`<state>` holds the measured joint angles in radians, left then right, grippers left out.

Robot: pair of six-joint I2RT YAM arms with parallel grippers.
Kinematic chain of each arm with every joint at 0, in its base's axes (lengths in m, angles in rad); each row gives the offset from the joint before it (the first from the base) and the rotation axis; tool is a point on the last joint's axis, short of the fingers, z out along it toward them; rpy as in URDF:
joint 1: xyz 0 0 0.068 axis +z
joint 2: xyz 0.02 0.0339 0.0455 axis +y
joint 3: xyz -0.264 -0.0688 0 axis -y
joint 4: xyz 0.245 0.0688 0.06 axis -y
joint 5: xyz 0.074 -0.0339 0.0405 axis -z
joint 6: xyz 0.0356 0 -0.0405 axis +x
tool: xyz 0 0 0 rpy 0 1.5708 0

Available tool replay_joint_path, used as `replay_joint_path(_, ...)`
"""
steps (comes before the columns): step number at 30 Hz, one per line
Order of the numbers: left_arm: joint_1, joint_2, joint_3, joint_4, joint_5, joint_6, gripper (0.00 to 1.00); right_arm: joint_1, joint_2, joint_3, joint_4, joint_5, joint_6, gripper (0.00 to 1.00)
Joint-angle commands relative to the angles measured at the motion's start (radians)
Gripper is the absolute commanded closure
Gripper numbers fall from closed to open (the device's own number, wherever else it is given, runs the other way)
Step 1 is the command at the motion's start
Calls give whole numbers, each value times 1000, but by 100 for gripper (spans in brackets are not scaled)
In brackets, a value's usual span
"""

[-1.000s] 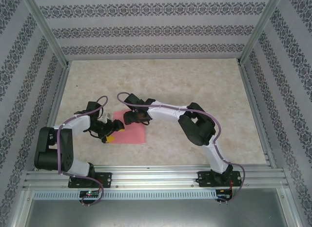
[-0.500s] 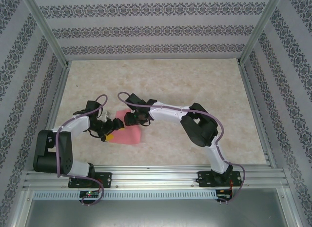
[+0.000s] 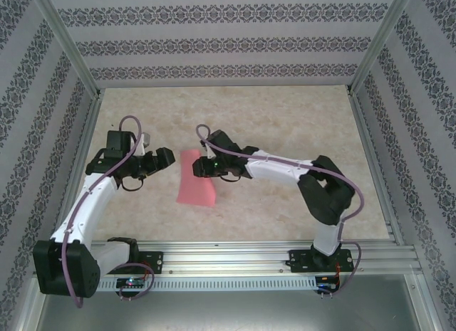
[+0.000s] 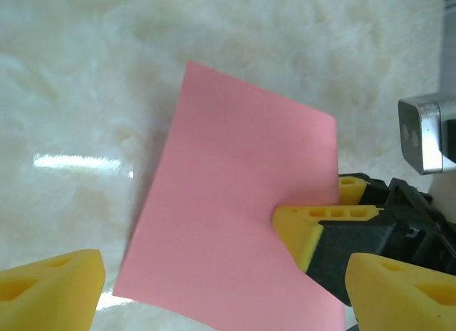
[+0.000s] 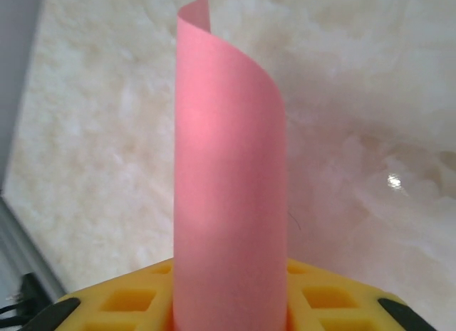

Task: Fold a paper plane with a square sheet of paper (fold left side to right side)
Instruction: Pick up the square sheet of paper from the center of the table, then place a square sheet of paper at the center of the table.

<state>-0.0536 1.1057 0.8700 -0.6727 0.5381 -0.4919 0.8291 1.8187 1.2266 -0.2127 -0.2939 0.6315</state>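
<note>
the right gripper has its jaws pinched onto the square sheet of paper, nipping the edge on its own side. in the left wrist view one yellow finger lies flat on the pink face and the other is tucked behind the edge. from the right gripper's own camera the sheet rises straight out from between the yellow pads. it bows in a soft curve, and its far corner curls over at the tip.

nearer than the gripper, toward the arm bases, the sheet's near edge hangs close over the table. i cannot tell whether it touches. between that edge and the aluminium rail there is a strip of bare marble-look top.

level with the gripper, across the sheet from it, the left gripper stands just off the paper's free edge. its jaws are spread wide with nothing between them, and it is not touching the sheet. its two yellow fingertips frame the pink face from its wrist camera. the free edge and both corners on that side show clean and straight.

beyond the gripper the paper's far corner stands clear, and past it the tabletop runs open to the patterned back wall. on the right gripper's arm side the top lies bare out to the side frame.
</note>
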Motion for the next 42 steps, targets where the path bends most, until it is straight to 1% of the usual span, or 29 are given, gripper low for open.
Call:
replay_joint_path(1,-6,-37,74,-1,55,38,11,-60,-141,-74,149,-109,10,67)
replay_joint_path(5,-6,-51,134,79,214,44,9,-149,-282,-136,171,-221,9,67)
replay_joint_path(9,-6,-28,198,152,349,49,9,-250,-405,-141,158,-350,9,68)
replay_joint_path(13,-6,0,250,243,445,13,7,-343,-503,-116,155,-476,30,68)
replay_joint_path(16,-11,23,286,325,507,-32,6,-389,-549,-74,141,-556,36,68)
replay_joint_path(19,-24,40,326,370,541,-40,6,-408,-570,-15,108,-621,33,68)
replay_joint_path(23,-58,68,371,416,583,-42,5,-407,-573,61,92,-680,42,68)
replay_joint_path(30,-154,149,452,435,608,-24,5,-395,-569,129,115,-714,71,69)
replay_joint_path(32,-191,171,466,464,622,-35,7,-393,-570,131,122,-714,74,69)
replay_joint_path(35,-247,204,481,532,662,-60,17,-396,-569,127,130,-708,76,68)
replay_joint_path(38,-277,228,495,535,675,-53,37,-405,-573,116,105,-690,57,68)
replay_joint_path(40,-283,240,497,524,669,-50,59,-418,-581,105,78,-672,35,67)
replay_joint_path(42,-285,243,493,511,655,-47,76,-437,-590,91,53,-651,20,67)
